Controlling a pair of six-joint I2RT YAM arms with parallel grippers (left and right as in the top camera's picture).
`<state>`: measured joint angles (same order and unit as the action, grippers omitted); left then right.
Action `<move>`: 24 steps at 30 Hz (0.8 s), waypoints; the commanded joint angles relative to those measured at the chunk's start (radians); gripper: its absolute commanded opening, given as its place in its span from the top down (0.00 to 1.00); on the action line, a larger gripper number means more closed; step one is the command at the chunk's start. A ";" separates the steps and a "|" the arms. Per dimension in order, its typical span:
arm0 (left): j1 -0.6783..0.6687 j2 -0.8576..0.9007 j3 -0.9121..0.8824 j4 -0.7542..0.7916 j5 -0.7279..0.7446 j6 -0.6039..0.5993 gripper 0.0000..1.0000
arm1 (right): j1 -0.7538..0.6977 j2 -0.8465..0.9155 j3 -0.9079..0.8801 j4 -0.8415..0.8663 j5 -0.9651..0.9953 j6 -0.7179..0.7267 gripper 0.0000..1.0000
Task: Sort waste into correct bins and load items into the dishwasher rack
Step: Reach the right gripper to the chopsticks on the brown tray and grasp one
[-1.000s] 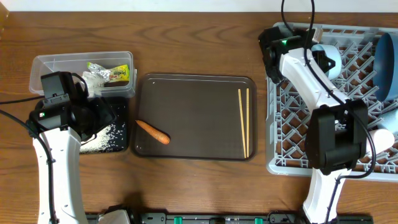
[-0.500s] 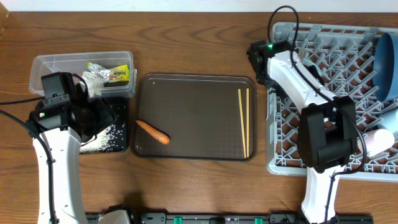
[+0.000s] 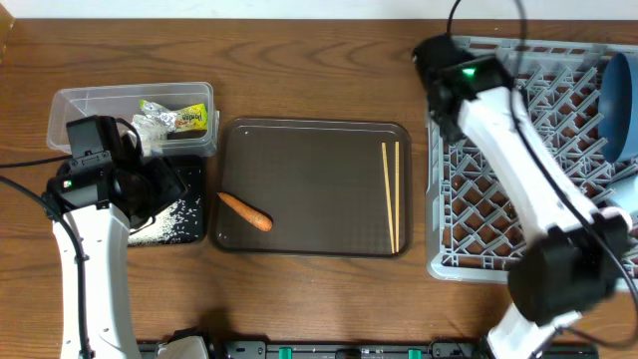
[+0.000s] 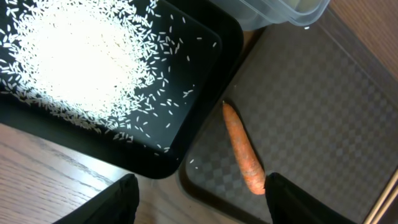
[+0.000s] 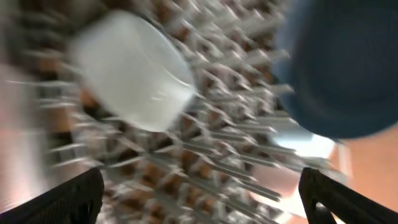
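Note:
A carrot piece lies at the front left of the brown tray. In the left wrist view the carrot ends just by the right finger. My left gripper is open and empty, well above the gap between the brown tray and the black bin of rice. The chopsticks lie on the brown tray's right side. My right gripper is wide open over the dishwasher rack. A pale cup and the blue dish show blurred in that view.
The clear tub behind the black bin holds a printed wrapper and crumpled paper. The blue dish stands at the rack's far right. My right arm stretches across the rack from the front right.
My right gripper has gone from shut to wide open, and its arm has swung over the rack's left part. The left arm has stayed put.

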<state>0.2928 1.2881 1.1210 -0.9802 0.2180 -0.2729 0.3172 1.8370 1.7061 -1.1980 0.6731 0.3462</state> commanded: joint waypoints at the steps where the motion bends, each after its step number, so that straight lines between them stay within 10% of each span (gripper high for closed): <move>1: 0.004 0.001 0.007 -0.003 -0.002 -0.002 0.32 | 0.000 -0.063 0.003 0.055 -0.380 -0.191 0.01; 6: 0.004 0.001 0.007 -0.003 -0.002 -0.002 0.32 | 0.032 -0.066 0.000 0.129 -0.745 -0.155 0.12; 24: 0.004 0.001 0.007 -0.003 -0.002 -0.002 0.31 | 0.193 0.253 -0.001 0.077 -0.646 0.092 0.24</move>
<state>0.2928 1.2877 1.1210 -0.9810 0.2180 -0.2737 0.4911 2.0541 1.7061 -1.1061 -0.0181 0.3618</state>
